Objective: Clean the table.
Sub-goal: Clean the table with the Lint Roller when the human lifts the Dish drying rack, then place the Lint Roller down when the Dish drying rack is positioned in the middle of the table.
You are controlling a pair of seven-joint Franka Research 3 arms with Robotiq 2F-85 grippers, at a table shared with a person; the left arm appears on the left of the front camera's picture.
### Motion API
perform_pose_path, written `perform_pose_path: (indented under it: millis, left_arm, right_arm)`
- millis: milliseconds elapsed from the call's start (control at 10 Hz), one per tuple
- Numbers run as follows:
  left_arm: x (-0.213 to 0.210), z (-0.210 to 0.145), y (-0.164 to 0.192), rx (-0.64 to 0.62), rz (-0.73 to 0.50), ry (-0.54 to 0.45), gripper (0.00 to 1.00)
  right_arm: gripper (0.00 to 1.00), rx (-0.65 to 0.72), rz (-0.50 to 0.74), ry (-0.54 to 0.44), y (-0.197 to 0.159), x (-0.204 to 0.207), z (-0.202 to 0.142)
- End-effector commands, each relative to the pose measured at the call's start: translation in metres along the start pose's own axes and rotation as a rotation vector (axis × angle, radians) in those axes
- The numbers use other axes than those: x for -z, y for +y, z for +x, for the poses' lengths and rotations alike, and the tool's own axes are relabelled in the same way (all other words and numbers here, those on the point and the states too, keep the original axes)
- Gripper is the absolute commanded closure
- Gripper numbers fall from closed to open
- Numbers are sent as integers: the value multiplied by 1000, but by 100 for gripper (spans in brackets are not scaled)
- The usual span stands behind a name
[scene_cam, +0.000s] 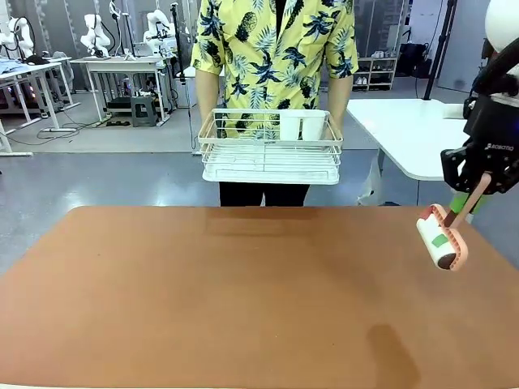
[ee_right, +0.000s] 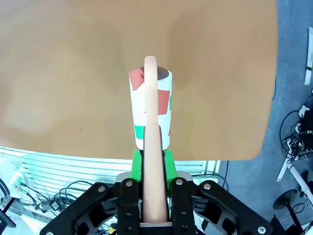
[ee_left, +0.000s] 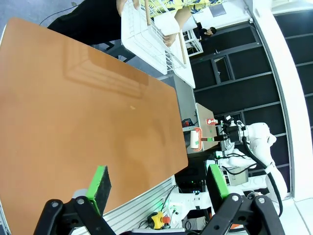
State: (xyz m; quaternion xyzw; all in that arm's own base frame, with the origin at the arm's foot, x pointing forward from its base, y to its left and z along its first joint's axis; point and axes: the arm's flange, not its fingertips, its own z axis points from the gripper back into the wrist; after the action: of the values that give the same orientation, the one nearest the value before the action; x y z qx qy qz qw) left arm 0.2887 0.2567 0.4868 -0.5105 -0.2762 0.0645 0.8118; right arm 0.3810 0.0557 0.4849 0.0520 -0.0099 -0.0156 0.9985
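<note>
Matte terracotta table [scene_cam: 203, 300], smooth-topped with rounded corners, lies beneath the right gripper [ee_right: 152, 164], which is clamped on the slim pink handle of a cylindrical white lint roller [scene_cam: 442, 237] held above the table's right side; left gripper [ee_left: 157, 186] stands open.
</note>
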Motion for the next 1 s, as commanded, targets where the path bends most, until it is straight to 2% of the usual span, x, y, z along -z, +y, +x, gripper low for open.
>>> perform_pose_path:
  millis: [0,900]
  left_arm:
    - [-2,-1,-1,16,-22,-9,0]
    - [-2,-1,-1,16,-22,-9,0]
  right_arm:
    - [79,-6,-11,10,2,-5,3]
    - [79,-6,-11,10,2,-5,3]
